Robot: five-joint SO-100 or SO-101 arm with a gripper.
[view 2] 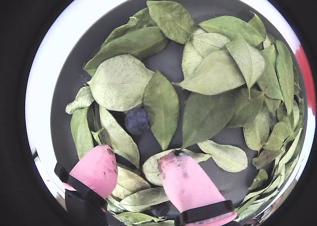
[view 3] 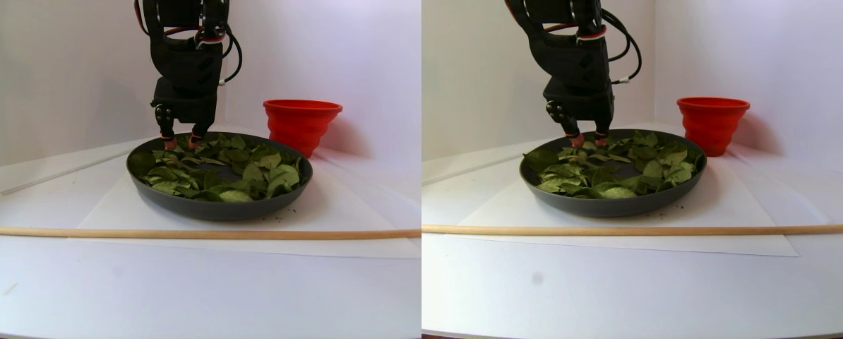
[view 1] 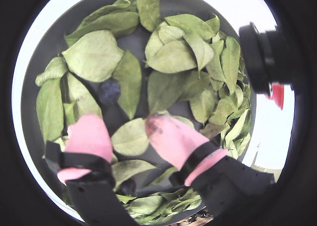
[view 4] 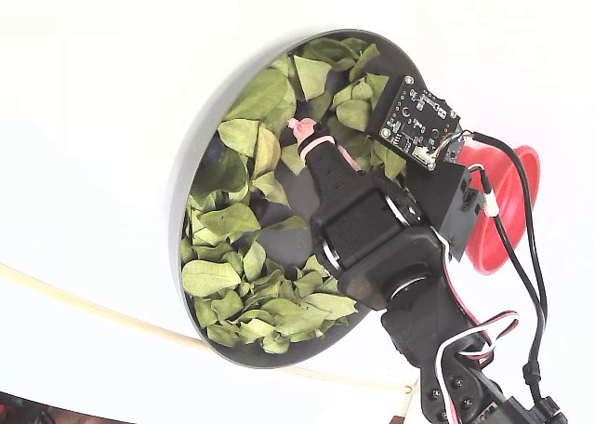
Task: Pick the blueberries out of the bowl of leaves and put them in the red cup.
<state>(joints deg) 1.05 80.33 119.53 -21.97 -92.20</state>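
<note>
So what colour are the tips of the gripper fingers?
Pink, one fingertip smudged dark; clearest in a wrist view.

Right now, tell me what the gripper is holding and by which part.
Nothing. The gripper is open above the leaves, with a blueberry lying free ahead of its fingertips.

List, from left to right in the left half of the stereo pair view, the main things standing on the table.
Wide dark grey bowl filled with green leaves, black arm's pink-tipped gripper above its left part → bright red ribbed cup.
</note>
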